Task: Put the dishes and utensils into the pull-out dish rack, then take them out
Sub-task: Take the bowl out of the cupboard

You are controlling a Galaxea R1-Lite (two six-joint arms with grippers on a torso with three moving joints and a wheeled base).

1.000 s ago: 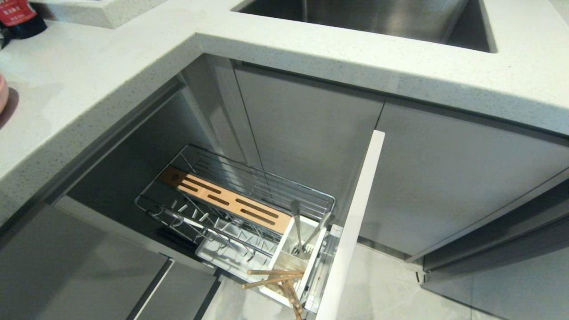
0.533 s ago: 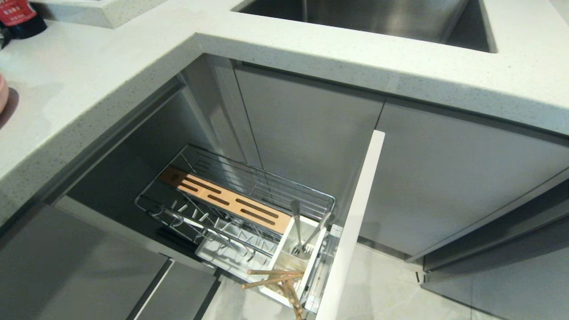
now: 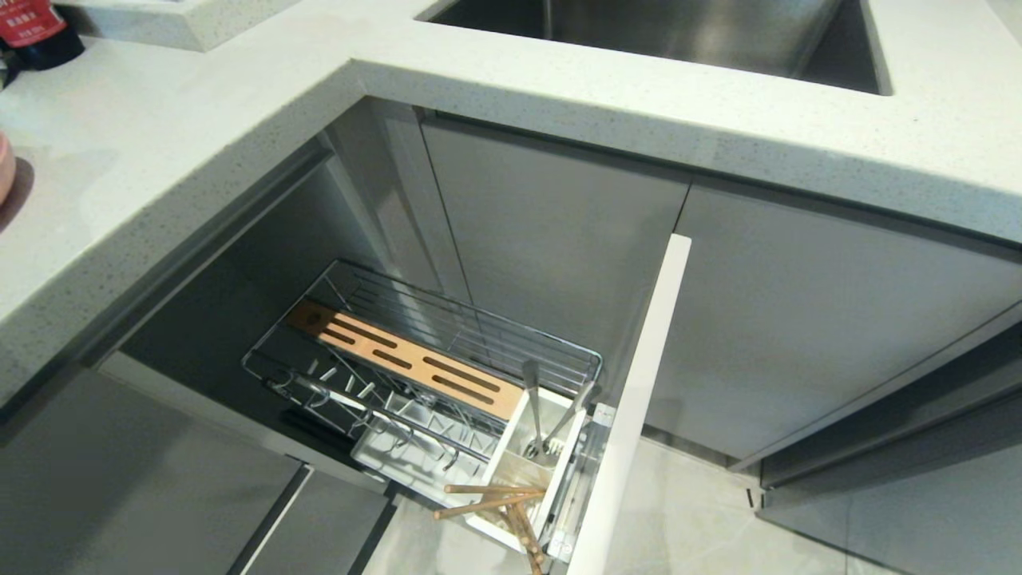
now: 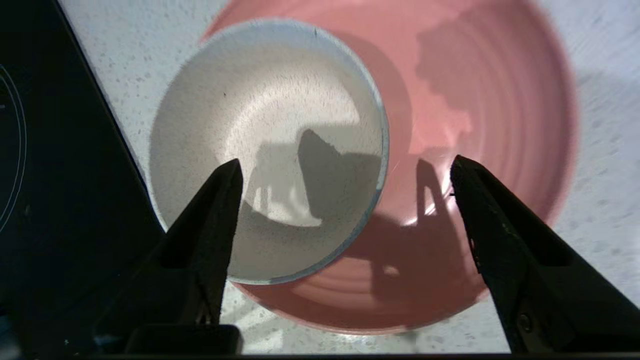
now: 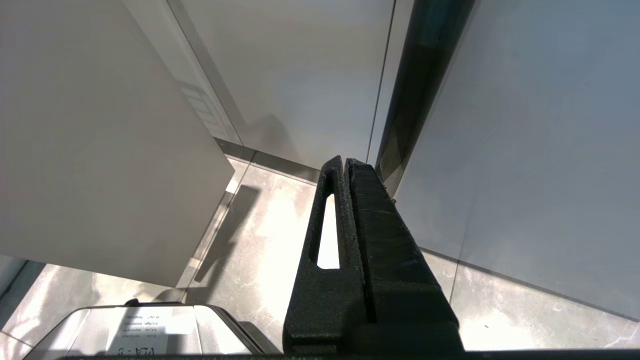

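Left wrist view shows the left hand [image 4: 345,172] spread wide above the white bowl [image 4: 267,150] on the pink plate [image 4: 500,100].

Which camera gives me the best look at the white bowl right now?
The left wrist view. It looks straight down into the white bowl, which overlaps the pink plate on the counter, with the open left gripper above them. The head view and the right wrist view do not show the bowl at all.

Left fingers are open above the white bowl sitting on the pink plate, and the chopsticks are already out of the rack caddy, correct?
Not quite. The head view shows the chopsticks in the caddy. The left gripper is open above the white bowl on the pink plate.
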